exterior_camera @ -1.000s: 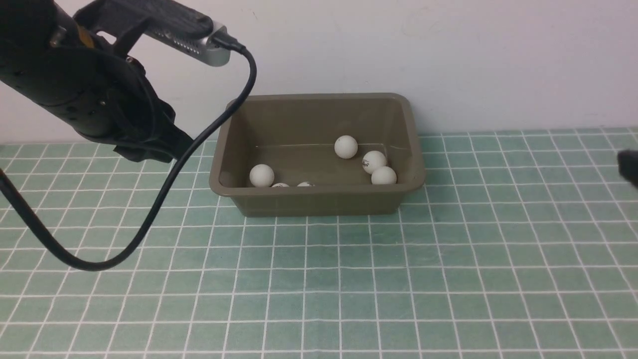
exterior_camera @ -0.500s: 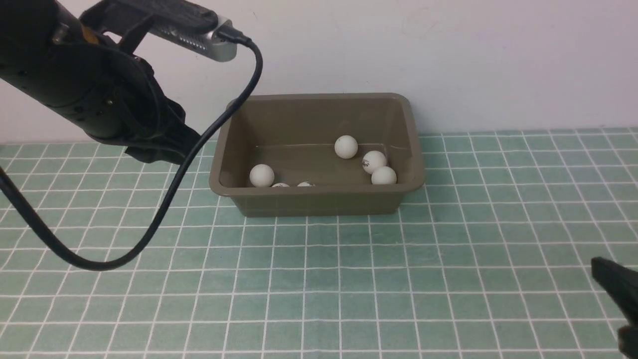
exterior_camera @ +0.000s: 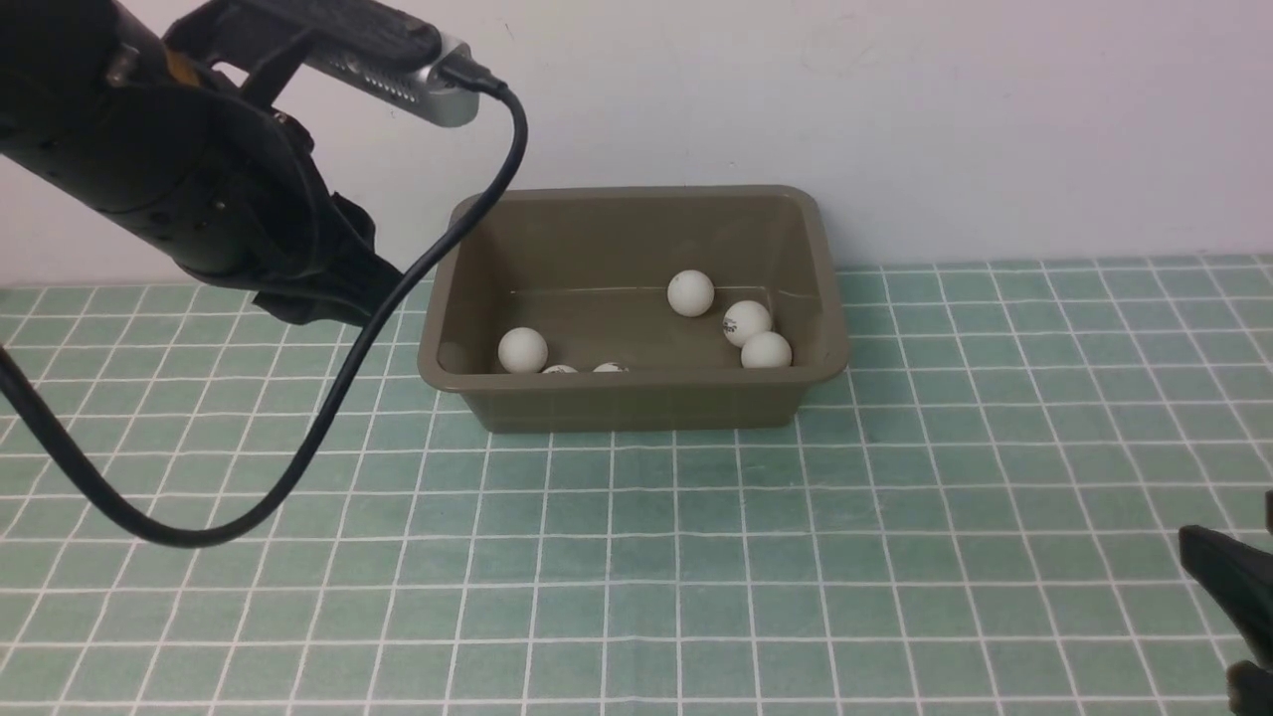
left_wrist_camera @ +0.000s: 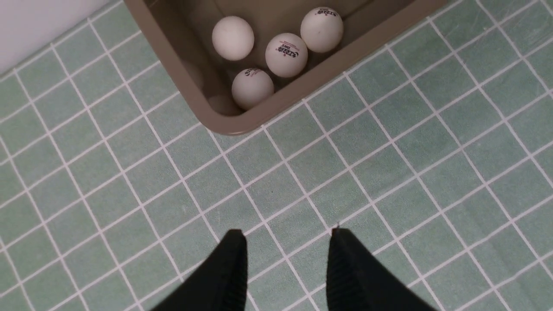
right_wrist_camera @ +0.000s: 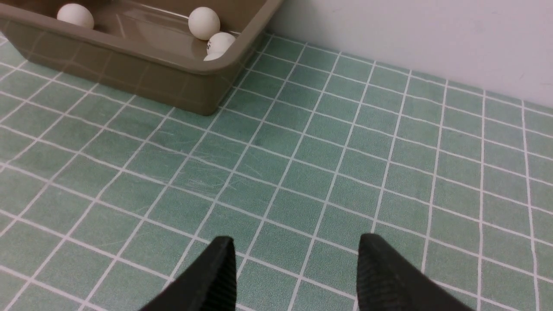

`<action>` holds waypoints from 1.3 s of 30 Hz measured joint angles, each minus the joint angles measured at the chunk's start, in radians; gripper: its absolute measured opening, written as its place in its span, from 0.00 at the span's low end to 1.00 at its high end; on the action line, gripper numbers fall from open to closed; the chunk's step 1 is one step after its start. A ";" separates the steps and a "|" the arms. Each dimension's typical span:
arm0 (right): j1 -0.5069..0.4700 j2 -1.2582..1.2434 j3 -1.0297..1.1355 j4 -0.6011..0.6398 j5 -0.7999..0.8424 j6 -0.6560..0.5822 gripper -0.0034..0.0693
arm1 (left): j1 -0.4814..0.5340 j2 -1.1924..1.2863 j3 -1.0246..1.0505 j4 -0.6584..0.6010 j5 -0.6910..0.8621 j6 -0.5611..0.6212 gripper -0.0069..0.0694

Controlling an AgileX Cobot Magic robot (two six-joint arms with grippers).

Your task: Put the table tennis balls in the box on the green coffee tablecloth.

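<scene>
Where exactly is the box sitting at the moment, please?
In the front view the box sits on the green coffee tablecloth at its far edge, near the wall, slightly left of centre.

Rectangular olive-brown plastic box (exterior_camera: 636, 398) with rounded corners and flared rim stands upright on the pale green, white-gridded tablecloth (exterior_camera: 696, 557), against the wall. Small matte white table tennis balls (exterior_camera: 690, 293) lie inside the box: three clustered toward its right end, four near its front-left corner; several carry printed logos.
</scene>
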 joint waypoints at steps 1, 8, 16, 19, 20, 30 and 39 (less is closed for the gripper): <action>0.000 0.000 0.000 0.000 0.000 0.000 0.54 | 0.000 0.000 0.000 -0.002 0.000 0.001 0.40; -0.001 -0.073 0.000 0.000 0.020 0.000 0.54 | 0.000 0.000 0.000 -0.014 -0.001 0.002 0.40; -0.192 -0.289 0.000 0.004 0.106 0.000 0.54 | 0.000 0.000 0.000 -0.021 -0.001 0.005 0.40; -0.297 -0.351 0.000 0.004 0.111 0.001 0.54 | 0.000 0.000 0.000 -0.022 -0.001 0.005 0.40; -0.327 -0.377 0.000 0.006 0.111 0.001 0.54 | 0.000 0.000 0.000 -0.024 -0.001 0.005 0.40; -0.370 -0.439 0.005 0.108 0.111 0.003 0.54 | 0.000 0.000 0.000 -0.047 -0.002 0.005 0.40; -0.407 -0.549 0.218 0.150 0.080 0.003 0.54 | 0.000 0.000 0.000 -0.060 0.000 0.005 0.40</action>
